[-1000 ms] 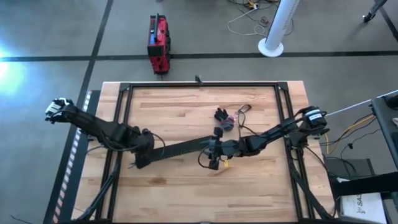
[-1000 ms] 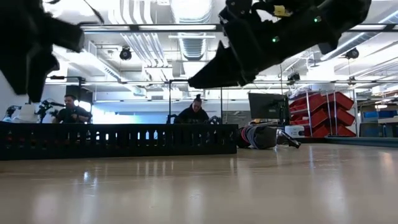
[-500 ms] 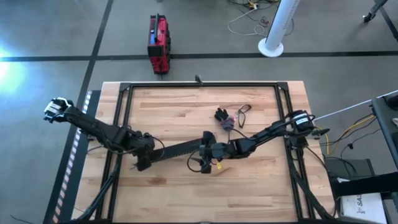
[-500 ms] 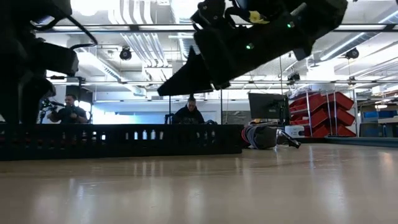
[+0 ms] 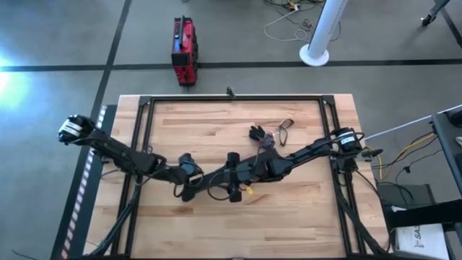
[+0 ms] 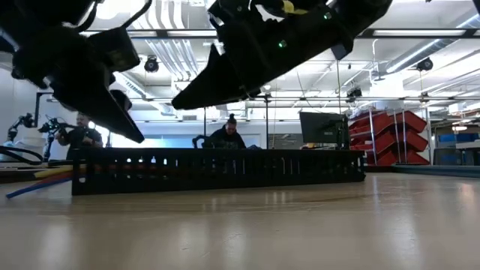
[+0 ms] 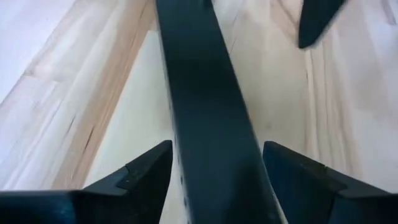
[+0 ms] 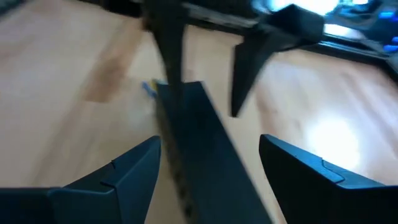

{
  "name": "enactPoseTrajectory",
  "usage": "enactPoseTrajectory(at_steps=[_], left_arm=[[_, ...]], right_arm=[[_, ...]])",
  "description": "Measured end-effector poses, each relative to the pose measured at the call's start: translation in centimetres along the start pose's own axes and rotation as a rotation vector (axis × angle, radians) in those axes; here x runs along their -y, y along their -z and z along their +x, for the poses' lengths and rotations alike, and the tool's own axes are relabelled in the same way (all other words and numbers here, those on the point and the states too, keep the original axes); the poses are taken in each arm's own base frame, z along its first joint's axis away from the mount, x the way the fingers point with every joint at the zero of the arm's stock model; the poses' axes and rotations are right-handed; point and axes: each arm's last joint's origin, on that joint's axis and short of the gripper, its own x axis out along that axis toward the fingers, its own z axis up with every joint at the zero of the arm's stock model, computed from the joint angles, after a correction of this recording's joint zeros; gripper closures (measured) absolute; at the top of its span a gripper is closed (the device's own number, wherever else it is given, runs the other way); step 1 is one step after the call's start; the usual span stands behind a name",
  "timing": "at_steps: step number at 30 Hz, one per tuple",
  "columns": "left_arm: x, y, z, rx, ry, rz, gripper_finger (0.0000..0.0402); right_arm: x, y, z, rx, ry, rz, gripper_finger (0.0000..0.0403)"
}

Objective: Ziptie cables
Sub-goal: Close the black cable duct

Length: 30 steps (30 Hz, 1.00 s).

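Note:
The duct [image 5: 211,176], a long dark cable channel with slots along its side [image 6: 225,171], lies on the wooden table, running left to right. My left gripper [image 5: 195,180] stands open over its left part, one finger on each side of the duct [image 7: 205,93]. My right gripper [image 5: 225,178] faces it, also open, astride the strap [image 8: 193,137] and above it; its finger [image 6: 217,82] is clear of the duct in the low view. The cables [image 5: 263,139], mixed-colour wires, run out of the duct's left end; a pair of gloves lies on the table farther back, untouched. The duct hides them in the low view. My left gripper comes slanting down from the table's left, its fingers [image 7: 149,171] lying along the duct's two long edges [image 7: 177,155]. One fingertip [image 6: 135,135] hangs just over the duct's top. I cannot tell whether a finger touches the duct, which lies on the table.
A black frame rail [image 5: 144,144] runs round the table top. A pair of safety glasses [image 5: 284,128] lies beside the gloves. Coloured wires [image 6: 34,182] show at the low view's left. A red box [image 5: 183,50] stands on the floor beyond the far edge. People [image 6: 229,135] sit far behind.
My left gripper has gone toward the table's right and my right gripper toward its left, so the two now stand close together. The duct has slid along the table toward the right edge, still lying flat, and now covers the gloves in the low view.

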Motion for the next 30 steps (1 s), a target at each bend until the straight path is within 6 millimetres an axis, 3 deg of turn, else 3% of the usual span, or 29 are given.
enactPoseTrajectory(at_steps=[4,9,15,23,30], left_arm=[[0.6,-1.4,-0.7,-0.134,-0.013,-0.013,0.0177],[0.8,-2.9,-3.7,-0.444,-0.099,-0.070,0.0196],[1.3,-3.5,-5.9,-0.603,-0.136,-0.193,0.0209],[2.1,1.0,-5.0,-0.671,-0.186,-0.281,0.0167],[2.3,4.5,-2.3,-0.485,-0.054,-0.314,0.0109]], right_arm=[[0.7,-0.2,0.2,0.015,-0.125,0.015,0.0141],[2.4,-0.6,1.2,0.060,-0.151,0.040,0.0138],[3.2,-0.2,4.8,0.050,-0.233,0.043,0.0140],[3.2,-0.4,7.6,-0.015,-0.291,-0.009,0.0108],[3.6,0.0,7.9,-0.027,-0.336,0.000,0.0100]])
